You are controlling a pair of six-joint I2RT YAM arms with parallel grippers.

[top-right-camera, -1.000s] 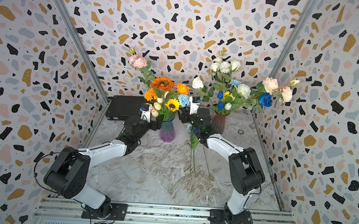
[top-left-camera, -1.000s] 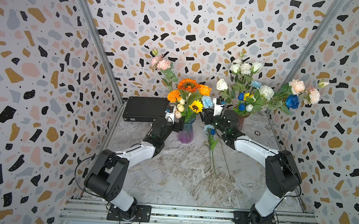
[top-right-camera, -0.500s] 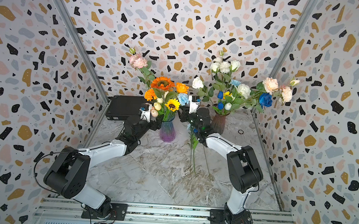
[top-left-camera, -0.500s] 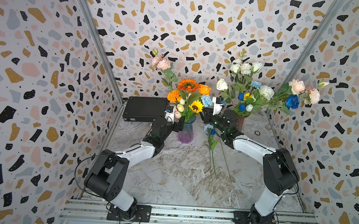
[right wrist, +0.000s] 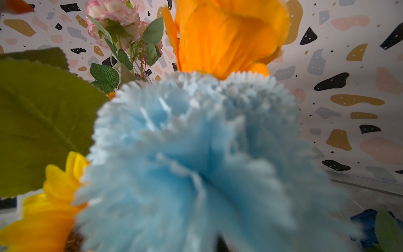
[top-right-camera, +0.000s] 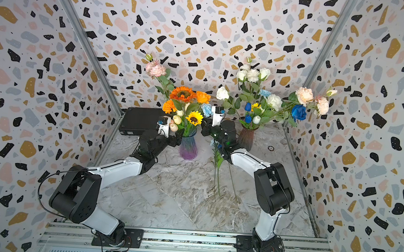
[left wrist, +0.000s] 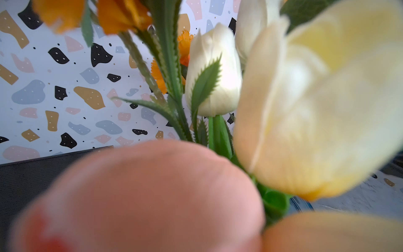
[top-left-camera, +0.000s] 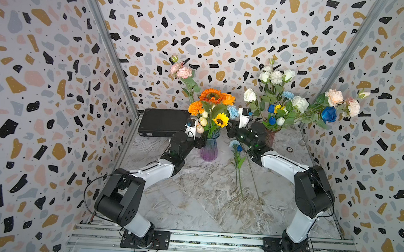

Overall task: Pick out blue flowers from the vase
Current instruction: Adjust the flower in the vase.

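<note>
The right gripper [top-left-camera: 229, 130] is pressed together just beneath the pale blue carnation [top-left-camera: 233, 111] in the purple vase [top-left-camera: 209, 151]; whether it pinches the stem is hidden. The left gripper [top-left-camera: 201, 141] sits at the vase's opposite side, and I cannot tell whether it is spread. Two blue flowers [top-left-camera: 236, 146] lie on the table [top-left-camera: 191, 191] near the right gripper.
</note>
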